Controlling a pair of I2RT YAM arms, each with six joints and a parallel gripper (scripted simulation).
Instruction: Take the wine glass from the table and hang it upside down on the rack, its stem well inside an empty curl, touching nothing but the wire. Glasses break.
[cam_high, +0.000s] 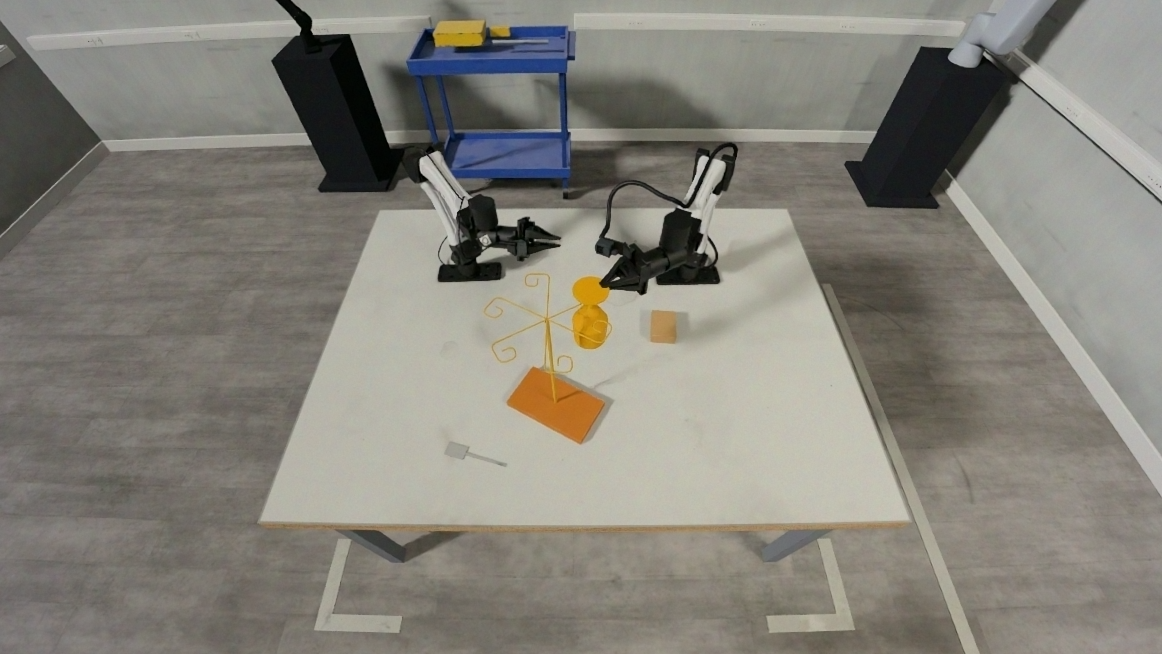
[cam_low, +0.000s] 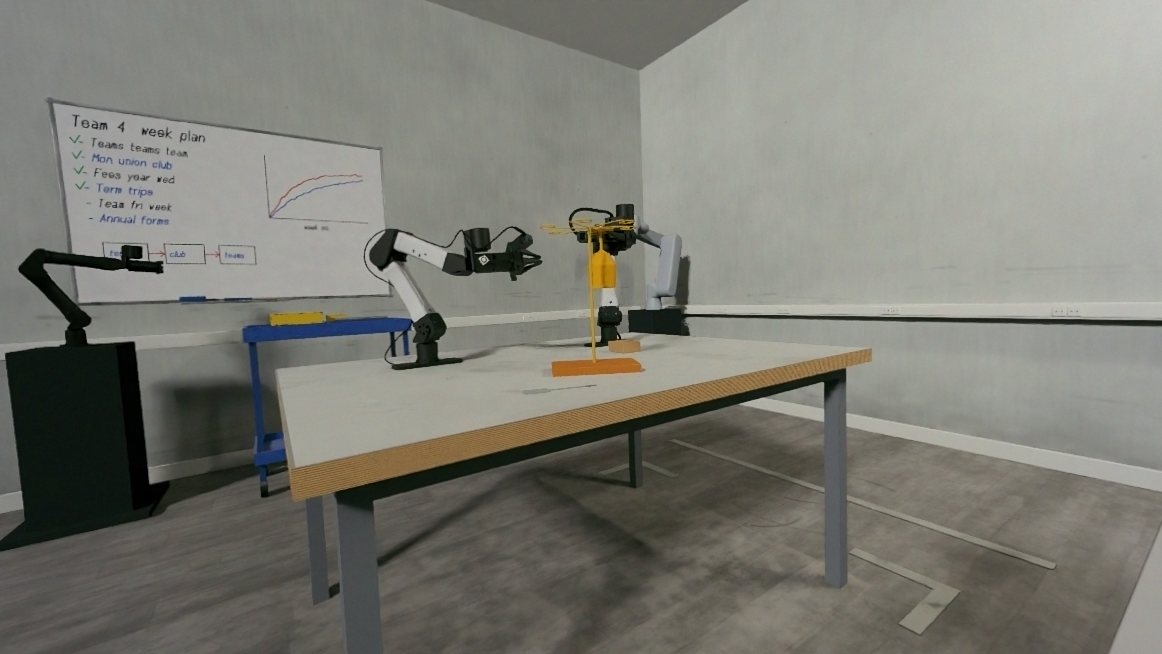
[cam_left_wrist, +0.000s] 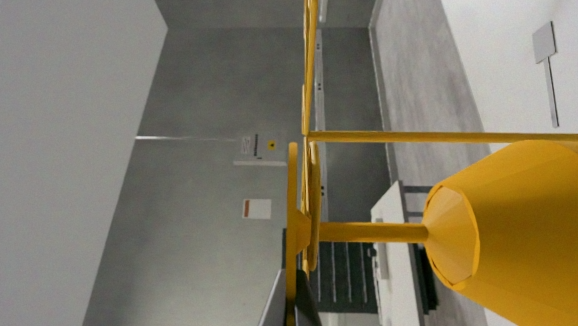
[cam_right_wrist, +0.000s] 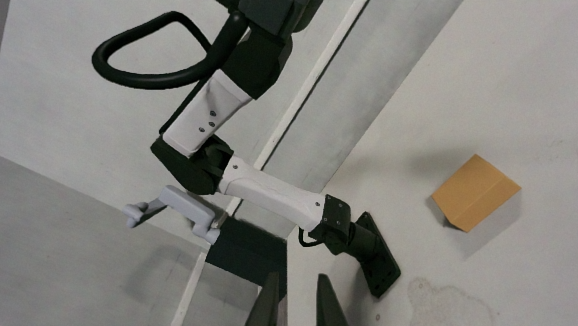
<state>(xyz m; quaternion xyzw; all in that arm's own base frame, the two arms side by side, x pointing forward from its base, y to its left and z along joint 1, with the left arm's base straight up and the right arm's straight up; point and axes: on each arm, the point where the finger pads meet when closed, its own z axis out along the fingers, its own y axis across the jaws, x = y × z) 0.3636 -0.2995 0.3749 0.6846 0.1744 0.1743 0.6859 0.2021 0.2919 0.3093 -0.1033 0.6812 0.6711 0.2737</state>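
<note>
The yellow wine glass (cam_high: 586, 333) (cam_low: 604, 272) (cam_left_wrist: 525, 210) hangs upside down in the air, bowl below. My left gripper (cam_high: 603, 283) (cam_left_wrist: 291, 278) is shut on the edge of its foot. The yellow wire rack stands upright on its orange base (cam_high: 552, 414) (cam_low: 596, 368), with spiral curls on its arms. In the left wrist view, a curl (cam_left_wrist: 314, 200) lies just below the foot and crosses in front of the stem; whether it encloses the stem or touches it I cannot tell. My right gripper (cam_high: 559, 241) (cam_low: 538, 259) (cam_right_wrist: 298, 282) is slightly open and empty, away from the glass.
An orange-tan block (cam_high: 662, 326) (cam_low: 624, 346) (cam_right_wrist: 475, 194) sits on the table near the left arm's base. A grey flat tool (cam_high: 457, 450) (cam_low: 540, 391) (cam_left_wrist: 545, 44) lies beyond the rack. Other wire arms and curls spread close beside the glass.
</note>
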